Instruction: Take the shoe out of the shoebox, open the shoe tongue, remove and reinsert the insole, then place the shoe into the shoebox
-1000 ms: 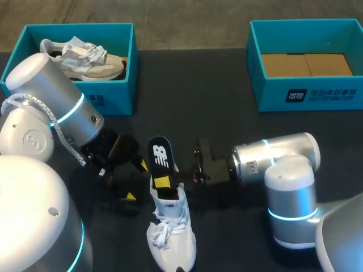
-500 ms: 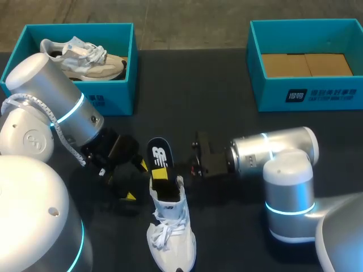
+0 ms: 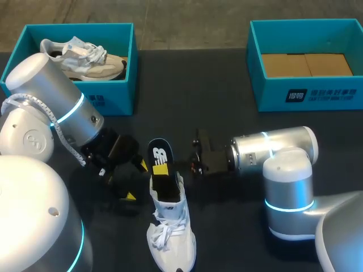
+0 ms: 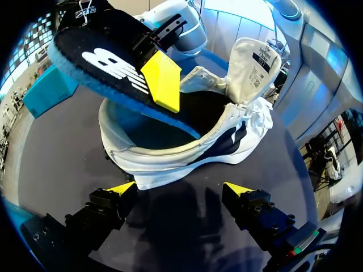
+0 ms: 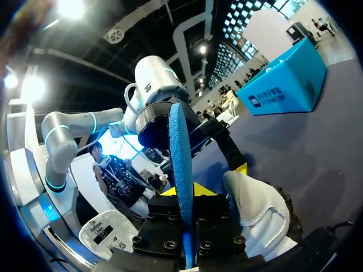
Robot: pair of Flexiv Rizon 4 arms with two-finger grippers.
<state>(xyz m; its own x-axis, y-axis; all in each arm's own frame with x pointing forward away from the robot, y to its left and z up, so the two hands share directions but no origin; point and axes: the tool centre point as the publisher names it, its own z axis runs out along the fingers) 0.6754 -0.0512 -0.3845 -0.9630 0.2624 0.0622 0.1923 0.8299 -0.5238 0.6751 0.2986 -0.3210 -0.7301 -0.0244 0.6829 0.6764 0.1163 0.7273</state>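
Note:
A white shoe (image 3: pixel 169 229) lies on the dark table, heel toward the far side, its tongue (image 4: pixel 258 62) lifted. A black insole (image 3: pixel 160 157) with a blue underside sticks up out of the heel opening. My right gripper (image 3: pixel 161 170) comes in from the right and is shut on the insole (image 5: pixel 181 170), which stands edge-on between its fingers. My left gripper (image 4: pixel 180 190) sits low beside the shoe's (image 4: pixel 187 141) heel, open, holding nothing; its yellow fingertips (image 3: pixel 141 165) are left of the insole (image 4: pixel 108 62).
A teal shoebox (image 3: pixel 116 93) at the far left holds a second shoe (image 3: pixel 85 56). Another teal shoebox (image 3: pixel 306 96) at the far right shows a cardboard floor. Both arms crowd the table's near middle.
My right gripper's fingers have closed onto the insole, and its yellow tip has shifted up along the insole. The left arm and shoe have stayed put.

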